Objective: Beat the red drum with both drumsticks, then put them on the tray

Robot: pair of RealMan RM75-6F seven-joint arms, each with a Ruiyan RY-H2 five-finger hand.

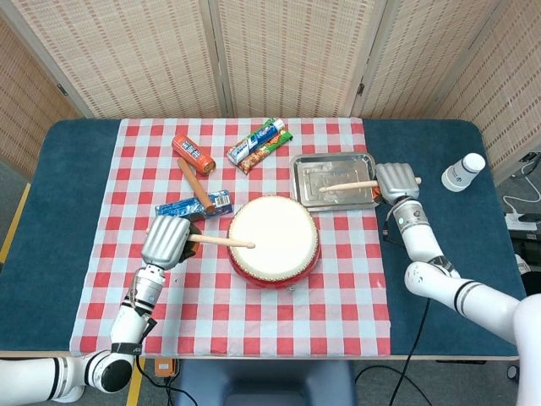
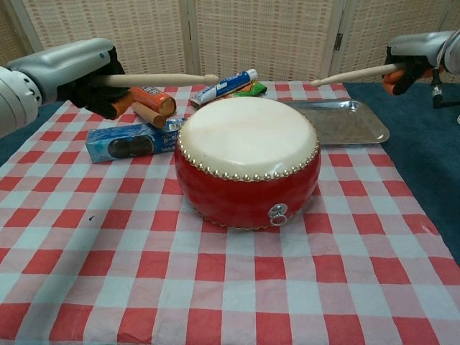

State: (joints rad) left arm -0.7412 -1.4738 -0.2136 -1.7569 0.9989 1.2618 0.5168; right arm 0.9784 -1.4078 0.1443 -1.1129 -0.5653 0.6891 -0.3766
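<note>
Left hand [image 1: 165, 241] is gripping its drumstick [image 1: 221, 241] with the tip hanging over the near-left edge of the red drum [image 1: 274, 239], lifted clear of the skin in the chest view. Drum's sitting mid-cloth, just in front of the metal tray [image 1: 333, 179]. Right hand [image 1: 396, 181] is wrapping its own drumstick [image 1: 347, 185], which is already reaching out over the tray, so looks like beating's done and it's drop-off time. I'd be lowering that stick nearly flat onto the tray before letting go so it doesn't roll, then bringing the left 1 across over the drum without clipping the rim.
</note>
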